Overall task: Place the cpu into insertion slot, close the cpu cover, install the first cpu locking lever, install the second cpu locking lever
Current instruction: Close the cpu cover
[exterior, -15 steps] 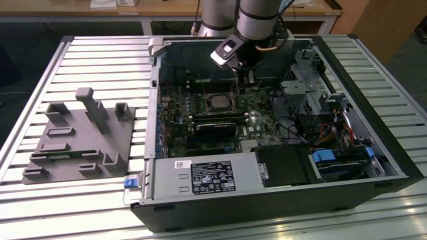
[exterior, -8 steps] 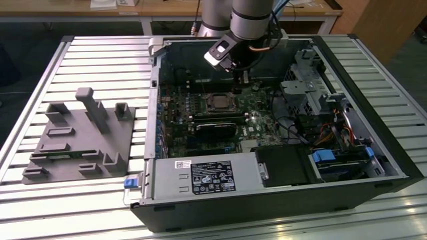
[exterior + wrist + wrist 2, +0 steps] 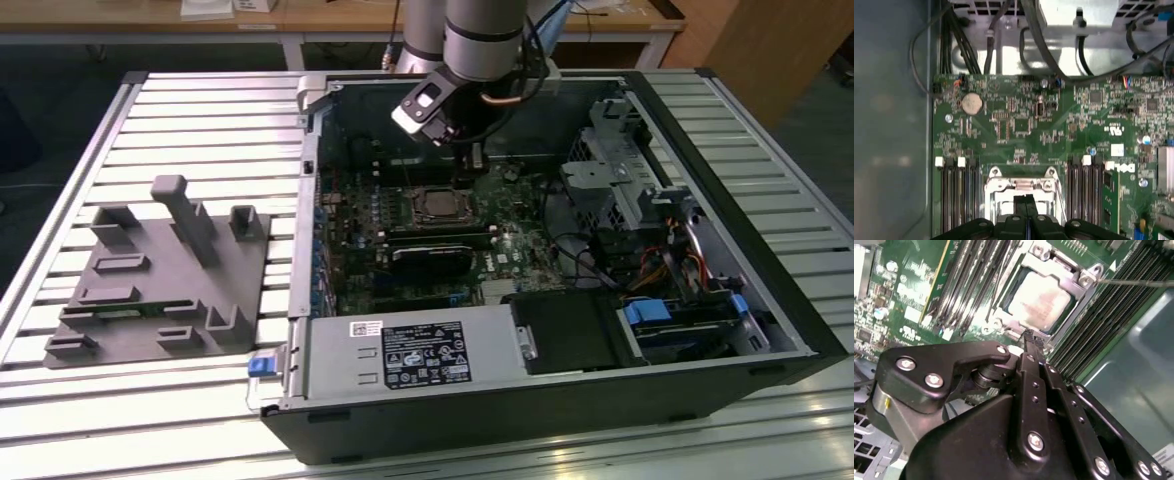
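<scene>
While tip-down, gripper point(image 3: 1032, 338) beside cpu point(image 3: 1041, 302).

Slatted metal table point(image 3: 200, 120), open computer case point(image 3: 534, 420) and grey fixture block point(image 3: 147, 290) directly on it.

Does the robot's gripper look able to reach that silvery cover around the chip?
Probably yes: the gripper hangs close by the cpu cover, nothing lies between them, and the computer case is open on that side.

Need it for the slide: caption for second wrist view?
Fingers shut, tips at the edge of the cpu cover; cpu seated under its window.
</scene>
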You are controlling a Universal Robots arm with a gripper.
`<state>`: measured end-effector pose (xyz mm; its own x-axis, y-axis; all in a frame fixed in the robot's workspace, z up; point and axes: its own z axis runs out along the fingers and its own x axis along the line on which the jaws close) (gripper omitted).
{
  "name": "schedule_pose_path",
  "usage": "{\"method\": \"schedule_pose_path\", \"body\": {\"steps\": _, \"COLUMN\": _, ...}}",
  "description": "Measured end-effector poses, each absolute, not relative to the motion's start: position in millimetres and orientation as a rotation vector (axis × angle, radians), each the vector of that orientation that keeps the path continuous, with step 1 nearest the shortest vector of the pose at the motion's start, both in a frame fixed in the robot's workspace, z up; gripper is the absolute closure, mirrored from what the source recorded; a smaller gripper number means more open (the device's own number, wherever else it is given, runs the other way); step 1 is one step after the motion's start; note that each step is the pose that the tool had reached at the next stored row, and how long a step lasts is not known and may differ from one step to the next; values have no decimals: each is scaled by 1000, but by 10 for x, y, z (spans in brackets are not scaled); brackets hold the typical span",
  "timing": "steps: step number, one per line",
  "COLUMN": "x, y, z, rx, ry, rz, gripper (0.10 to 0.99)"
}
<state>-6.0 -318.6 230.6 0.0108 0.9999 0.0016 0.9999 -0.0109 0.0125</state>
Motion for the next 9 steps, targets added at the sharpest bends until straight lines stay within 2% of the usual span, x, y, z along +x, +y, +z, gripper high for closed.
{"method": "schedule_pose_path", "body": {"steps": 9, "x": -216, "y": -3196, "z": 2215, "rx": 2226, "ry": 2204, "rz": 42, "gripper": 980}}
